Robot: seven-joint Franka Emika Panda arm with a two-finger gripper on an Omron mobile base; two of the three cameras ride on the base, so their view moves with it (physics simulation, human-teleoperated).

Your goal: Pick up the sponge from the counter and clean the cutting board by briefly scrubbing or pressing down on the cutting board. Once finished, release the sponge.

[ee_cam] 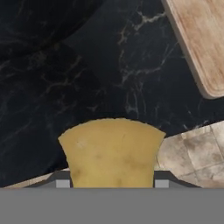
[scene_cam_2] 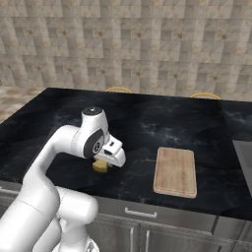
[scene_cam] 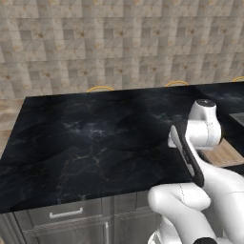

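The yellow sponge (ee_cam: 113,151) sits between my gripper's (ee_cam: 112,183) two dark finger tips, whose inner sides touch its flanks. In the right base view the sponge (scene_cam_2: 100,166) pokes out under the gripper (scene_cam_2: 102,162), low over the black counter (scene_cam_2: 147,118) near its front edge. To its right, a gap away, the tan cutting board (scene_cam_2: 174,171) lies flat and bare. The board's corner (ee_cam: 201,39) fills the upper right of the hand view. In the left base view my own arm hides the sponge, and a piece of the board (scene_cam: 223,153) peeks past it.
A grey sink edge (scene_cam_2: 243,157) borders the counter at the far right. Grey drawers (scene_cam_2: 140,213) run below the front edge. Two yellow curved rims (scene_cam_2: 118,89) rise behind the counter's back edge. Tiled floor (ee_cam: 197,148) appears beyond the counter's edge.
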